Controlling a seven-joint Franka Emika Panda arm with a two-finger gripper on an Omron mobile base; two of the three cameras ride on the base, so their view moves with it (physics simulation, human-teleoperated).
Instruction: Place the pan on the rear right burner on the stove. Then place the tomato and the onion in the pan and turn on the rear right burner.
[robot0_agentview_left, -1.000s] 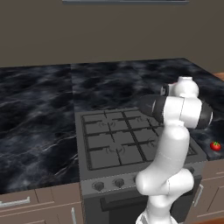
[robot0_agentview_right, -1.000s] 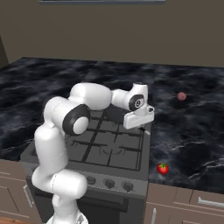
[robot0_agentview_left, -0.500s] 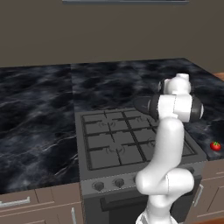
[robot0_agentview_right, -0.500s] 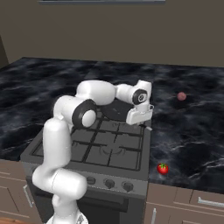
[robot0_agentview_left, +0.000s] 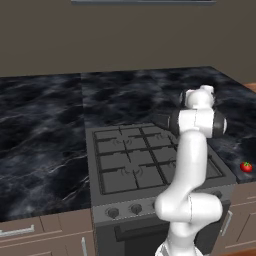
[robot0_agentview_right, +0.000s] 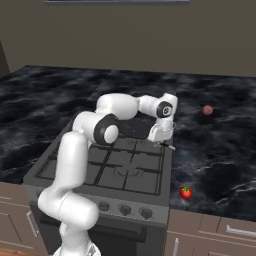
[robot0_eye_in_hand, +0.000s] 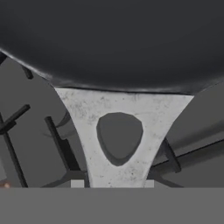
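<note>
Simulated kitchen, one moment of the pan-placing step. The end effector (robot0_agentview_right: 161, 136) is clenched on the silvery handle (robot0_eye_in_hand: 119, 140) of the pan (robot0_eye_in_hand: 113, 39). In the hand view the handle's forked root with its rounded cut-out runs straight up from between the finger tips into the pan's dark rim, so the pan's long axis lies directly ahead of the end effector, in line with it.

In the right base view the pan (robot0_agentview_right: 134, 129) appears as a dark shallow disc partly hidden behind the white forearm, over the rear right part of the stove (robot0_agentview_right: 115, 167), with the handle end projecting just past the end effector towards the stove's right edge. In the hand view, the black grate bars (robot0_eye_in_hand: 57, 140) show below the handle; whether the pan base already touches them cannot be told. The placement turns on the pan body, which lies stove-inward from the end effector, sitting centred on the rear right burner before release.

The pan is dark grey to black, smooth and empty. The tomato (robot0_agentview_right: 186, 192), bright red with a green top, lies on the desk (robot0_agentview_right: 220, 150) near the stove's front right corner. The onion (robot0_agentview_right: 207, 110), duller pinkish, lies farther back on the desk, well apart from it. Both remain to be loaded, and the rear right burner's knob to be turned.
</note>
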